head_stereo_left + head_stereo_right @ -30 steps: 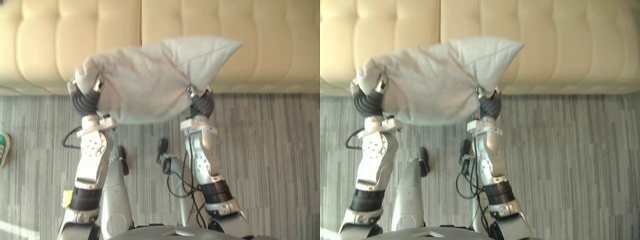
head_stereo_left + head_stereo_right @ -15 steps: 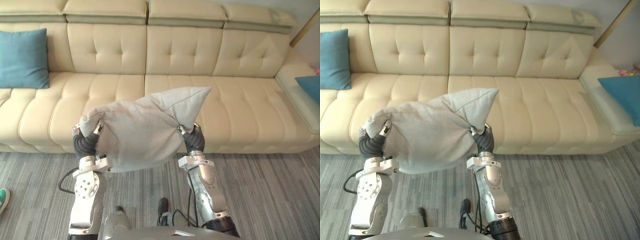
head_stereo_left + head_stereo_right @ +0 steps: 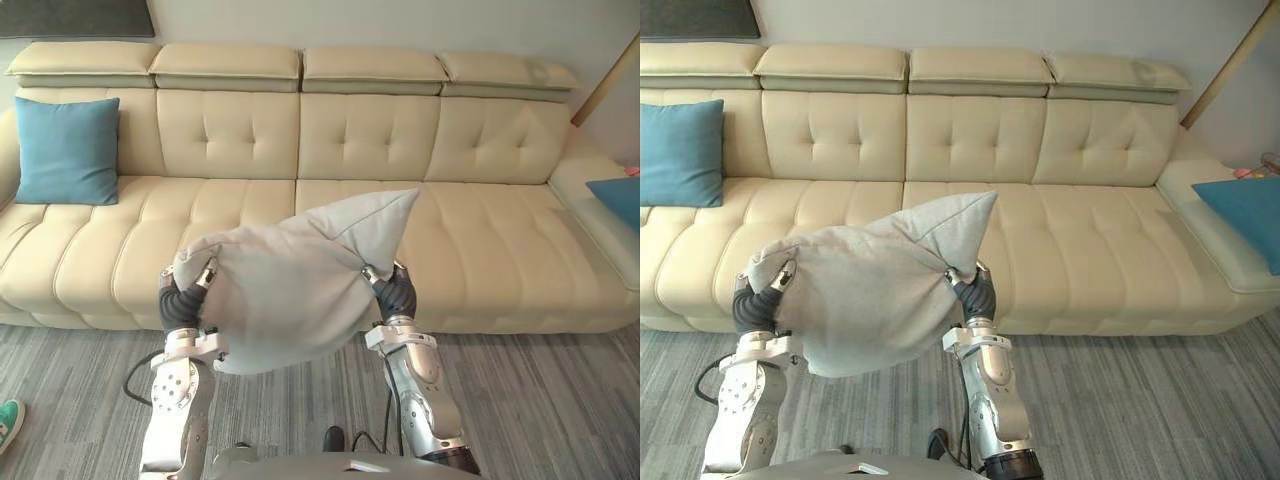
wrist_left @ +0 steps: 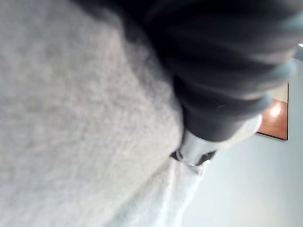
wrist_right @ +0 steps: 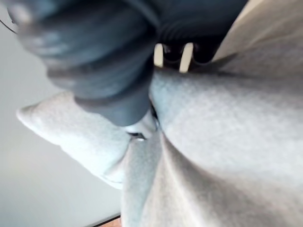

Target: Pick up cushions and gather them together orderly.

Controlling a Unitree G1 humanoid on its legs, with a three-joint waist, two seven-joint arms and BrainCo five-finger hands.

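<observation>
A soft grey cushion (image 3: 290, 275) hangs in the air in front of me, held at both ends. My left hand (image 3: 183, 297) grips its left edge and my right hand (image 3: 394, 290) its right edge, fingers dug into the fabric. One corner of the cushion points up to the right. Up close, the left hand (image 4: 227, 71) and the right hand (image 5: 104, 61) each press into grey cloth (image 5: 227, 142). A blue cushion (image 3: 67, 150) leans upright against the sofa's back at the far left. Another blue cushion (image 3: 1245, 205) lies on the sofa's right end.
A long cream tufted sofa (image 3: 480, 230) runs across the view behind the held cushion, its seat bare in the middle. Grey striped carpet (image 3: 560, 400) lies in front of it. A green shoe (image 3: 8, 425) shows at the lower left edge.
The camera has tilted up, so the sofa's back and both blue cushions have come into sight. The grey cushion stays held between both hands.
</observation>
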